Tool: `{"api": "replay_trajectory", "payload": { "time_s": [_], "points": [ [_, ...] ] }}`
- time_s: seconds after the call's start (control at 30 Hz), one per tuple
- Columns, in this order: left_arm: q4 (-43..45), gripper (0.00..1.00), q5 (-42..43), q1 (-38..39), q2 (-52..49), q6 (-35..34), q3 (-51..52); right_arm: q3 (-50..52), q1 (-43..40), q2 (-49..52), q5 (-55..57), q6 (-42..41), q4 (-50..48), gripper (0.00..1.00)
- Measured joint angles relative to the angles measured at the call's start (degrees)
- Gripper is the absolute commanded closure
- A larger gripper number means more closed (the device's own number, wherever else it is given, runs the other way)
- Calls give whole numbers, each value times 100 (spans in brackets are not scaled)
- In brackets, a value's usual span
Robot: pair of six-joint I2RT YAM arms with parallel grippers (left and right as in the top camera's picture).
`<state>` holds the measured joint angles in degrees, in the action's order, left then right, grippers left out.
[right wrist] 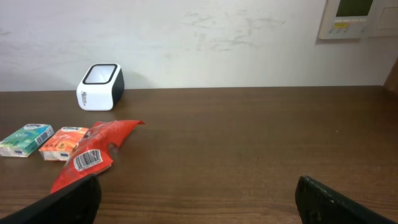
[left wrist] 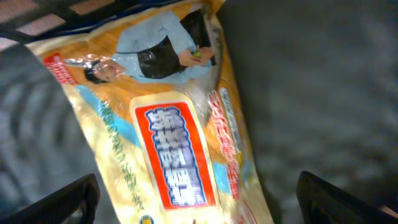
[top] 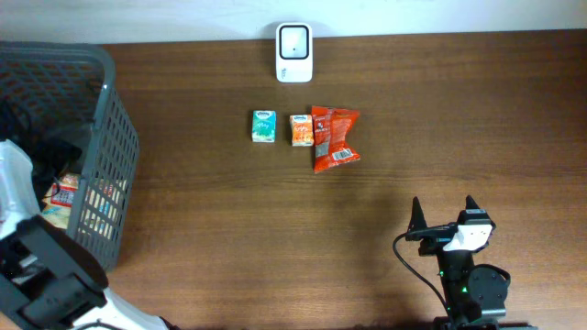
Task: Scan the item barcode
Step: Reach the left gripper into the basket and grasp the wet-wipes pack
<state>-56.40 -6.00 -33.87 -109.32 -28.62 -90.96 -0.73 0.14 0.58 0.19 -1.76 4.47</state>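
Note:
In the left wrist view a yellow snack bag with a red and blue label lies just below my left gripper. That gripper is open; its dark fingertips stand wide on either side of the bag without touching it. My right gripper hovers open and empty over the table's front right, also seen as right gripper. The white scanner stands at the table's back edge. In front of it lie a green box, an orange box and a red bag with its barcode facing up.
A grey mesh basket stands at the table's left end with a snack bag inside, and my left arm reaches down into it. The scanner sits against a white wall. Bare wood lies between the right gripper and the three items.

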Motion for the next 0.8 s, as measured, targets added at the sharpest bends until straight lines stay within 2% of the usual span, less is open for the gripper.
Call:
{"api": "replay_trajectory", "payload": {
  "time_s": [0.23,0.27,0.33,0.37,0.4,0.47,0.53,0.67,0.73,0.8],
  "points": [
    [31,1,-66,0,-892,-81,0,0,0,0,0,2,0,2],
    [35,8,-90,2,-1001,-83,0,0,0,0,0,0,0,1],
    [31,35,-142,7,-1038,-90,-2,0,0,0,2,2,0,1],
    [28,62,-177,7,-1051,-107,-2,0,0,0,0,0,0,1],
    [17,78,-234,0,-1069,-105,-2,0,0,0,0,-2,0,1],
    [-22,85,-243,7,-1071,-118,-42,0,0,0,0,2,0,2],
    [-111,99,-234,17,-1069,-118,-116,0,0,0,0,0,0,1],
    [-881,100,-212,15,-1169,-118,-520,0,0,0,0,2,0,2],
    [-1641,100,-105,15,-1246,-120,-1213,0,0,0,0,2,0,2],
    [-2223,100,87,15,-1207,-120,-2358,0,0,2,0,0,0,1]
  ]
}}
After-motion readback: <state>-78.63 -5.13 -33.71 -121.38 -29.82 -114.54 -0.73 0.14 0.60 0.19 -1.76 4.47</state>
